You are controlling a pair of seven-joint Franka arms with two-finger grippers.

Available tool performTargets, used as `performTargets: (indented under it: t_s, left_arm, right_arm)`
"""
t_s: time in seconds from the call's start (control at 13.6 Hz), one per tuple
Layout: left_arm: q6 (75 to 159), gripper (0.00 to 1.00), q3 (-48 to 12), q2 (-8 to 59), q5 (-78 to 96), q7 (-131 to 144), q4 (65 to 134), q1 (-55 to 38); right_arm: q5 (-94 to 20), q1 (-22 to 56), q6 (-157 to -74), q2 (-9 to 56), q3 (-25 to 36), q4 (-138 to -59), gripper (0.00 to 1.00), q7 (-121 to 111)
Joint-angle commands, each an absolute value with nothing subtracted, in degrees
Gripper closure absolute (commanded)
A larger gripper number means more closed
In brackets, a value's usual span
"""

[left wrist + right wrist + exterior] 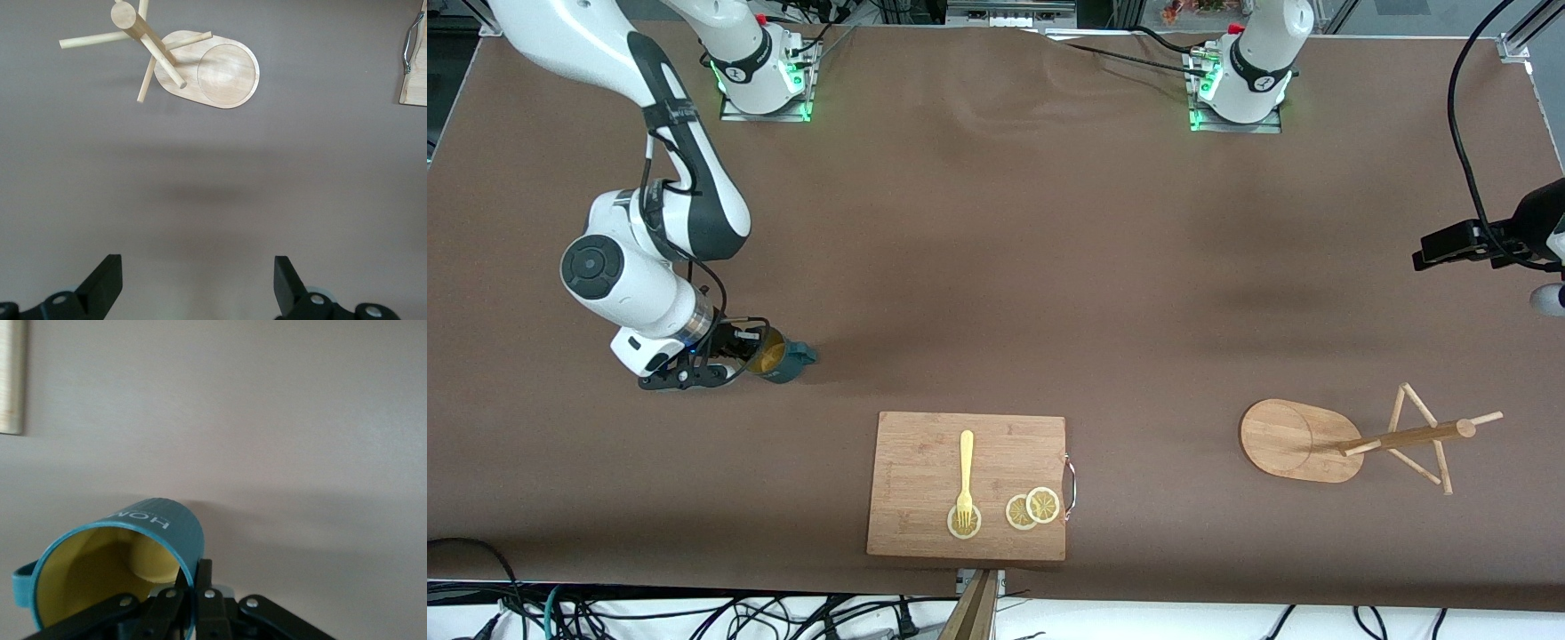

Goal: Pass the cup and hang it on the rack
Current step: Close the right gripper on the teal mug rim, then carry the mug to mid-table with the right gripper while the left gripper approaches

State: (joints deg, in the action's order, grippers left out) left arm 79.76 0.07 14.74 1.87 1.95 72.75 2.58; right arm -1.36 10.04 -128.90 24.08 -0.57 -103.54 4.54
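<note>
The dark teal ribbed cup (783, 360) with a yellowish inside is upright near the right arm's end of the table. My right gripper (740, 356) is shut on its rim wall, one finger inside and one outside (203, 577). The cup (150, 527) fills the lower part of the right wrist view. It is clear of the table. The bamboo rack (1396, 437) stands on its oval base (1285, 440) toward the left arm's end. My left gripper (197, 273) is open and empty, high over bare table beside the rack (147, 40).
A rectangular wooden cutting board (916, 453) lies near the front edge, midway between the arms, with a yellow fork (965, 476) and lemon slices (1032, 508) on it. Its metal handle (1071, 484) faces the rack. Its corner shows in the left wrist view (417, 80).
</note>
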Motion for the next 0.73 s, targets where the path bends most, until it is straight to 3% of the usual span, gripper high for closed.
performTargets:
  t_s: [0.0, 0.66]
  left_arm:
    - [80.2, 0.0, 0.0, 15.7, 0.6, 2.5, 70.8, 2.4]
    - [82.0, 0.0, -0.6, 16.2, 0.8, 2.8, 70.8, 0.9]
  right_arm:
    - [-1.7, 16.4, -120.3, 24.3, -0.6, -96.2, 1.0, 14.4]
    - [0.1, 40.8, -120.1, 35.1, -0.4, -84.0, 1.0, 54.3]
